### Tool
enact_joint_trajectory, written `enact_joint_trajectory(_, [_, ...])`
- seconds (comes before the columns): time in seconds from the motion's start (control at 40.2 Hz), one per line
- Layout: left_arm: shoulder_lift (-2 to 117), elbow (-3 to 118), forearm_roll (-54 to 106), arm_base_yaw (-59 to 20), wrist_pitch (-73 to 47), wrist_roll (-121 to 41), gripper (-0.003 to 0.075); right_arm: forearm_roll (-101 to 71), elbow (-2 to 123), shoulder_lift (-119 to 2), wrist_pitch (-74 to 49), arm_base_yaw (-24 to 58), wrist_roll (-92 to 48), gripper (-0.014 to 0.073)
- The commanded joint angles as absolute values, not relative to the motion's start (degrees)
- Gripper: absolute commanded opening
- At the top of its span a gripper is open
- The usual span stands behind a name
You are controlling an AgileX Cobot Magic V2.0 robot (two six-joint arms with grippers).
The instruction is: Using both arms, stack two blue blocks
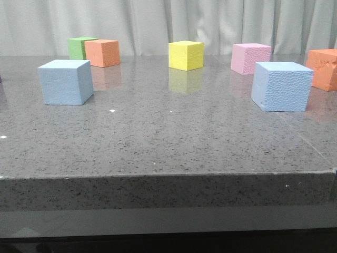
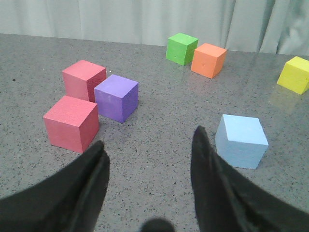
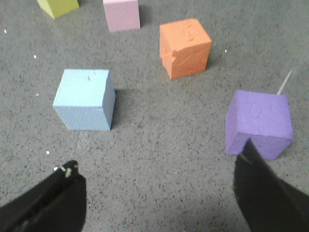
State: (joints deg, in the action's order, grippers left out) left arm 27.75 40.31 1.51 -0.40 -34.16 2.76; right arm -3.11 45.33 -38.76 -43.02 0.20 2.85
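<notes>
Two light blue blocks rest apart on the grey table. The smooth blue block (image 1: 66, 81) stands at the left; the pebbly blue block (image 1: 281, 86) stands at the right. Neither gripper shows in the front view. In the left wrist view the smooth blue block (image 2: 241, 140) lies just beyond one finger of my left gripper (image 2: 149, 142), which is open and empty. In the right wrist view the pebbly blue block (image 3: 85, 99) sits ahead of my right gripper (image 3: 159, 154), which is wide open with only bare table between its fingers.
Along the back stand a green cube (image 1: 80, 47), an orange cube (image 1: 102, 52), a yellow cube (image 1: 186, 55), a pink cube (image 1: 250, 58) and another orange cube (image 1: 324, 68). Two red cubes (image 2: 72, 123) and a purple cube (image 2: 116, 97) lie near the left gripper. A purple cube (image 3: 259, 123) sits by the right gripper.
</notes>
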Motion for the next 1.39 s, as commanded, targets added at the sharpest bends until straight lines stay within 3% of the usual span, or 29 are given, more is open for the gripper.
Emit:
enact_joint_trajectory(0.0, [28.48, 42.27, 1.48, -0.32, -29.41, 2.76, 0.0364, -3.83, 51.63, -43.04, -44.77, 0.01, 2.1, 0.0664])
enact_joint_trajectory(0.323, [28.48, 42.27, 1.48, -0.32, -29.41, 2.76, 0.0364, -10.25, 64.47, -61.0, -53.64, 12.59, -6.14, 0.0664])
enact_joint_trajectory(0.572, [28.48, 42.27, 1.48, -0.32, -29.41, 2.76, 0.0364, 0.0, 75.79, -76.87, -59.58, 20.28, 4.95, 0.0664])
enact_joint_trajectory(1.019, [28.48, 42.27, 1.48, -0.32, -29.41, 2.76, 0.0364, 6.35, 85.51, -89.72, -54.34, 17.58, 22.22, 0.0664])
enact_joint_trajectory(1.368, [28.48, 42.27, 1.48, -0.32, -29.41, 2.76, 0.0363, 5.3, 85.51, -94.17, -53.95, 16.5, 23.66, 0.0664])
